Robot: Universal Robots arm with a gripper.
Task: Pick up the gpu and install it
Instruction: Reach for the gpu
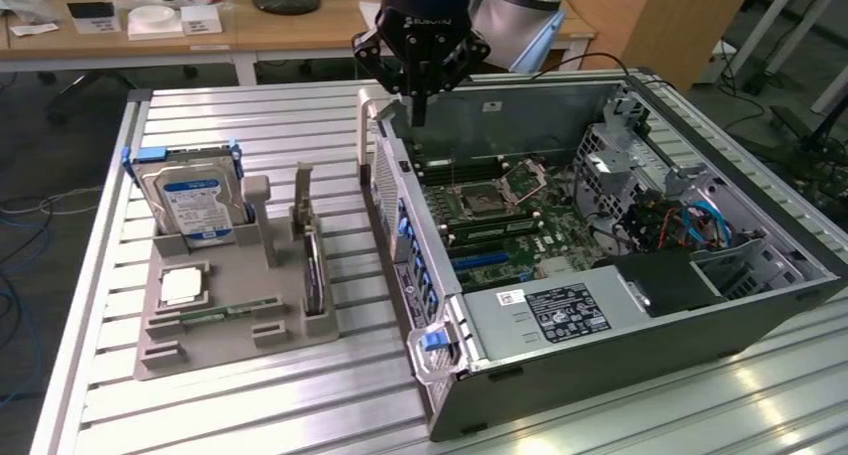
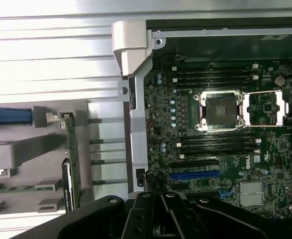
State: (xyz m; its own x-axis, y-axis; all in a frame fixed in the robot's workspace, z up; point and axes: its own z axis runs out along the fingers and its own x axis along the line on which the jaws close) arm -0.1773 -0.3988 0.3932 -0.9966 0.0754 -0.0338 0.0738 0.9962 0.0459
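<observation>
The gpu (image 1: 313, 273) is a thin dark card standing on edge in a slot of the grey holder tray (image 1: 225, 354), at the exterior view's left of the open computer case (image 1: 742, 306). From the wrist it appears edge-on (image 2: 70, 149). My gripper (image 1: 416, 112) hangs above the case's left end, near the top of the motherboard (image 1: 497, 202), and well apart from the gpu. Its fingers (image 2: 153, 211) are shut with nothing between them. A blue expansion slot (image 2: 195, 175) lies on the motherboard (image 2: 210, 149) close to the fingers.
The tray also carries a silver hard drive (image 1: 199, 202) in a blue frame, a processor chip (image 1: 182, 286) and a green memory stick (image 1: 218, 316). A power supply (image 1: 563, 311) and cables (image 1: 682, 222) fill part of the case. Desks stand behind the ribbed metal table (image 1: 265, 415).
</observation>
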